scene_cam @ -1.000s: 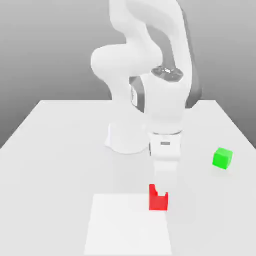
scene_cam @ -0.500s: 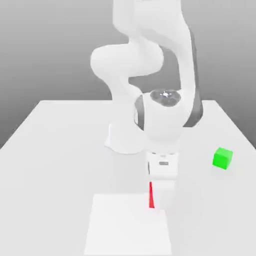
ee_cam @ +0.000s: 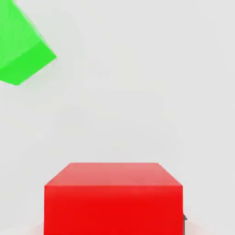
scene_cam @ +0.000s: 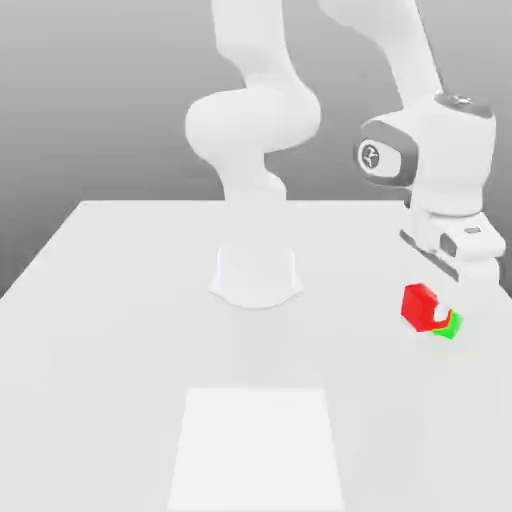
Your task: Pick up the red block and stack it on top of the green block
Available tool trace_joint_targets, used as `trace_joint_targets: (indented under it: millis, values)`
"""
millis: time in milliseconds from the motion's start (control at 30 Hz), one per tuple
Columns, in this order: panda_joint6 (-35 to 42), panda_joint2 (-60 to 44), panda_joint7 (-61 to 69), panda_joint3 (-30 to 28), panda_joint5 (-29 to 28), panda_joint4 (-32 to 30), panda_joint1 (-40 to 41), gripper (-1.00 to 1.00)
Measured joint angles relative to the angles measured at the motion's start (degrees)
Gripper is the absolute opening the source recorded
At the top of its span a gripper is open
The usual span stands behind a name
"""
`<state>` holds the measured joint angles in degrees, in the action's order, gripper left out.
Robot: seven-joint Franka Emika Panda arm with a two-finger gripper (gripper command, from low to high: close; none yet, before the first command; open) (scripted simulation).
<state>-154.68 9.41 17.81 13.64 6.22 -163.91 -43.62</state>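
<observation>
The red block (scene_cam: pixel 420 305) hangs just above the table at the exterior view's right, with my gripper (scene_cam: pixel 430 298) shut on it. It is tilted and overlaps the green block (scene_cam: pixel 449 326), of which a small corner shows low behind it. In the hand view the red block (ee_cam: pixel 114 198) sits close up between the fingers, and the green block (ee_cam: pixel 23 50) lies on the table off to one side, apart from the red one. I cannot tell from either view whether the two blocks touch.
The arm's round white base (scene_cam: pixel 256 276) stands at the middle of the white table (scene_cam: pixel 120 300). A lighter square patch (scene_cam: pixel 258 450) marks the table's front middle. The table's right edge runs close to the green block.
My gripper shut on the red block at the front middle of the table. It then lifted and carried the block to the right, up to the green block.
</observation>
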Motion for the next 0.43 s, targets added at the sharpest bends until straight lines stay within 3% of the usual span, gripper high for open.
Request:
trace_joint_targets:
  millis: [133, 300, 333, 433]
  values:
    - [0.0, -0.3, -3.7, 6.0, 1.0, 0.4, -6.2, -1.0]
    - [-9.0, -10.1, -10.3, 6.2, -7.8, 0.7, -4.9, -1.0]
    - [-10.9, -12.2, -12.1, 5.1, -10.4, 0.8, -5.4, 1.0]
    - [-10.9, -12.2, -12.1, 5.1, -10.4, 0.8, -5.4, 1.0]
